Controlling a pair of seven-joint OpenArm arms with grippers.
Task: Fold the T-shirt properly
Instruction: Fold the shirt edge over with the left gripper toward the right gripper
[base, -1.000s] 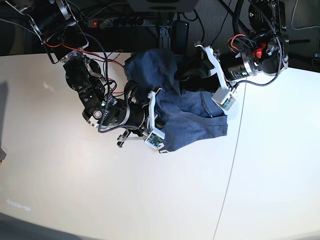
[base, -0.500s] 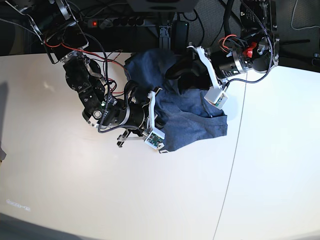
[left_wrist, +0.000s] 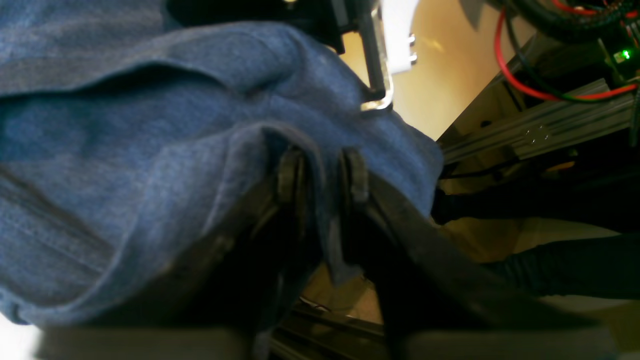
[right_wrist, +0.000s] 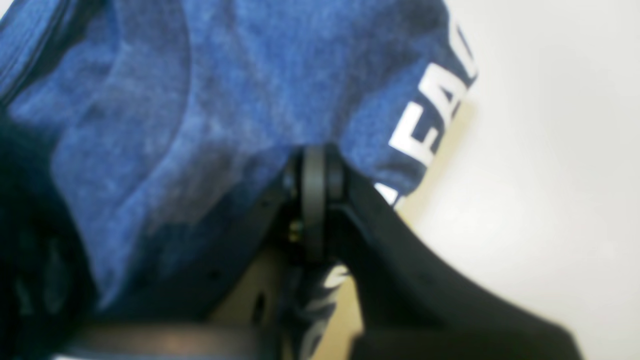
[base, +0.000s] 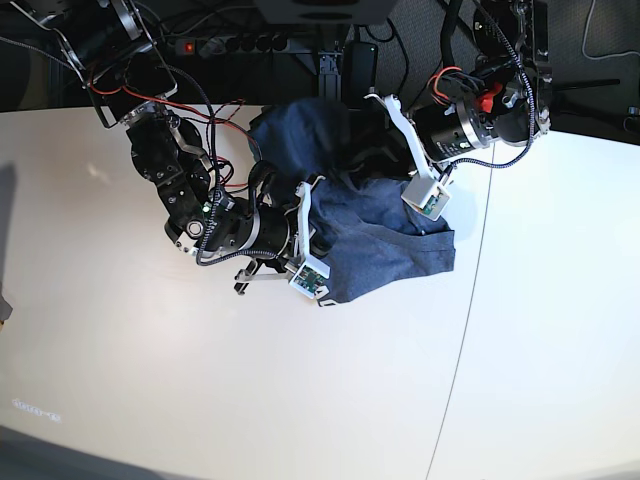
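The blue-grey T-shirt lies bunched near the back edge of the white table. In the left wrist view a raised fold of the T-shirt runs between the two black pads, and my left gripper is closing on it. In the base view the left gripper sits over the shirt's far part. My right gripper is shut on the shirt's edge near the white lettering. In the base view the right gripper is at the shirt's left side.
A power strip and loose cables lie behind the table's back edge. A seam runs down the table to the right of the shirt. Aluminium framing stands close behind the left gripper.
The left arm has moved leftward over the shirt's far part and its jaws are closing on a fold. The right arm and its grip have not moved.
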